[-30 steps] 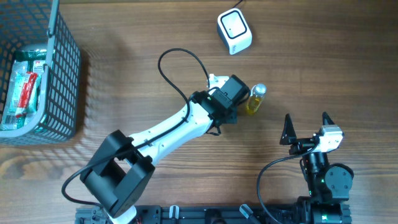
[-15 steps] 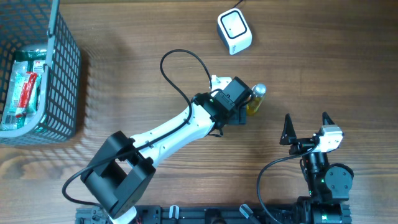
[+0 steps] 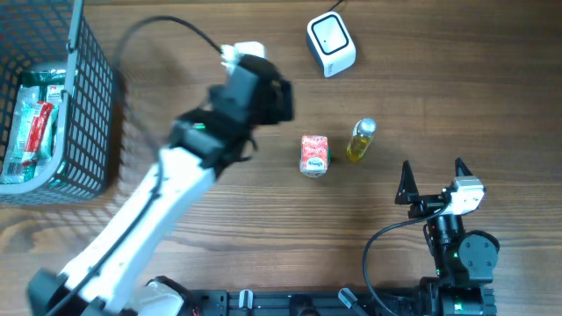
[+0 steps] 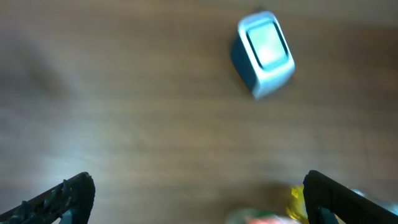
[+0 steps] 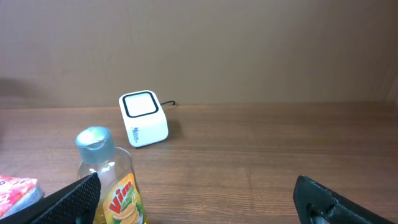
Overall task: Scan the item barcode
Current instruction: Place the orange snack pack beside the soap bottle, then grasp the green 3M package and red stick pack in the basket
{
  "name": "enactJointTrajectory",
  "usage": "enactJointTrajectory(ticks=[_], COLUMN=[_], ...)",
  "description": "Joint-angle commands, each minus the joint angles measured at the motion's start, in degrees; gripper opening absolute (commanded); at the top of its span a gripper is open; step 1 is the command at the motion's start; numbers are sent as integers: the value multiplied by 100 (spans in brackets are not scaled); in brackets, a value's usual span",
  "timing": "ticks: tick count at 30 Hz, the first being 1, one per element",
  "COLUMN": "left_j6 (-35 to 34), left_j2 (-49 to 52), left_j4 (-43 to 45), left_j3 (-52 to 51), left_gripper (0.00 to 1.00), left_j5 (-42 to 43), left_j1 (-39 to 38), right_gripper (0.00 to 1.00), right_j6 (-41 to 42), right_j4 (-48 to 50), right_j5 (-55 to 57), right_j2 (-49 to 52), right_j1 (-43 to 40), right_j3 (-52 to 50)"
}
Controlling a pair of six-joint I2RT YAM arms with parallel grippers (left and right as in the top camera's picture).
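The item, a small red and white packet (image 3: 314,155), stands free on the table just left of a yellow bottle (image 3: 360,140). The white barcode scanner (image 3: 331,44) sits at the back. My left gripper (image 3: 283,98) is blurred, open and empty, up and to the left of the packet. In the left wrist view the left gripper (image 4: 199,202) spans bare wood, with the scanner (image 4: 264,53) ahead and the packet (image 4: 261,218) at the bottom edge. My right gripper (image 3: 433,171) stands open and empty at the front right. From the right gripper (image 5: 199,205) I see the bottle (image 5: 109,180) and scanner (image 5: 143,118).
A wire basket (image 3: 92,88) at the far left holds packaged goods (image 3: 35,123). The left arm's black cable loops above its wrist. A sliver of the packet (image 5: 15,190) shows at the left edge of the right wrist view.
My left gripper opened and let go of the packet beside the bottle, then swung away up and to the left. The right arm has not moved.
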Motion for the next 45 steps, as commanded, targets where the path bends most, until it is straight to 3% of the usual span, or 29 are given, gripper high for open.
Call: enactJointTrajectory(ticks=[1,6,11,15,19,22,27,36,42,45], left_j6=[1497,2090,2461,2551,3110,3139,3950,6172,6841,6863], left_j2=[-758,-1161,-1217,-813,-24,555,1635,3283,3654,3740], left_j4=[-7,-9,35,-33,-254,-232,-157,-238,-319,-317], left_j3=[520,1475,1703,1703,1700,1700,1700,1700,1694,1692], left_gripper=[100,100,100,100,100,100,100,100,100,100], left_j5=[-127,-127,-120,-35,-4,448,787,1714,1860,2015], left_j1=[1062,2953,4559,5676,6356,6592,6843,6970,6999,7101], right_gripper=[100,100,100,100,100,100,100,100,100,100], right_j6=[70,70,68,68,70,68,68,70,70,70], right_j4=[17,17,17,17,17,17,17,17,17,17], right_j5=[52,52,52,55,55,52,52,52,52,52], right_j2=[-11,-11,-11,-11,-11,-11,-11,-11,-11,-11], right_j1=[-15,-15,-15,-15,-15,-15,-15,-15,-15,-15], right_j3=[-7,-7,-7,-7,-7,-7,-7,-7,-7,-7])
